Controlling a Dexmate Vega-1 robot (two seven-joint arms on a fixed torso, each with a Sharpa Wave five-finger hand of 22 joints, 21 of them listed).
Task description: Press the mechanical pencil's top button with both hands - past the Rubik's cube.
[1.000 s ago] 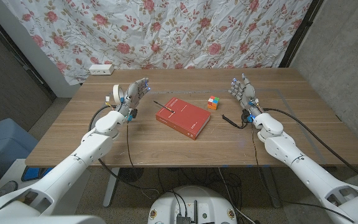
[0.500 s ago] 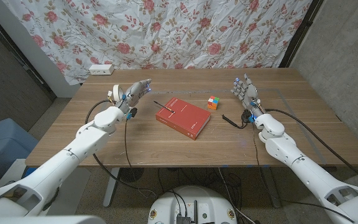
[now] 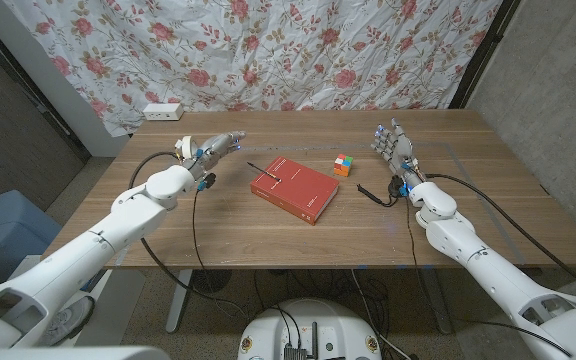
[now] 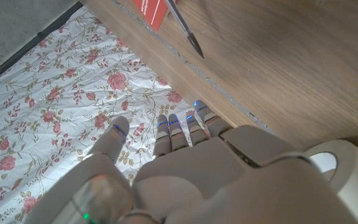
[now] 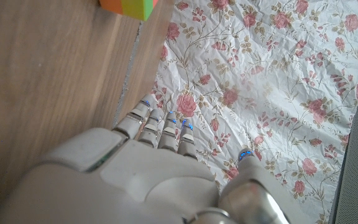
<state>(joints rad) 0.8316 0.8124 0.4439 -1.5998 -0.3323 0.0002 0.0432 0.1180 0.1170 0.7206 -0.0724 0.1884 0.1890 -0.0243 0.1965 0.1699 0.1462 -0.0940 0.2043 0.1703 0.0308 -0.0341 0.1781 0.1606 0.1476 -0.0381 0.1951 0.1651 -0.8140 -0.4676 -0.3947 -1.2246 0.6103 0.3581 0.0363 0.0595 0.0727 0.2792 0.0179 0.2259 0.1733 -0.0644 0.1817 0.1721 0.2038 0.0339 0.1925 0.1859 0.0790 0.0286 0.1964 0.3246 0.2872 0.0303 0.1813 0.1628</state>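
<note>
A dark mechanical pencil (image 3: pixel 266 170) lies across the left end of a red book (image 3: pixel 295 188), its tip (image 4: pixel 190 40) poking past the book's edge (image 4: pixel 151 11) toward my left hand. The Rubik's cube (image 3: pixel 343 165) stands on the table just right of the book; a corner of the cube (image 5: pixel 128 6) shows in the right wrist view. My left hand (image 3: pixel 215 148) hovers open to the left of the book, fingers stretched toward it. My right hand (image 3: pixel 392 145) stands open right of the cube, fingers up, holding nothing.
The wooden table (image 3: pixel 168 220) has bare room in front and on both sides of the book. A white power strip (image 3: pixel 162 111) lies at the far left edge. A black cable (image 3: pixel 373 195) curls by my right wrist. A floral cloth (image 3: pixel 298 50) hangs behind.
My left hand has moved farther from me and tipped its fingers over toward the book. The right hand has barely moved. Pencil, book and cube lie as before.
</note>
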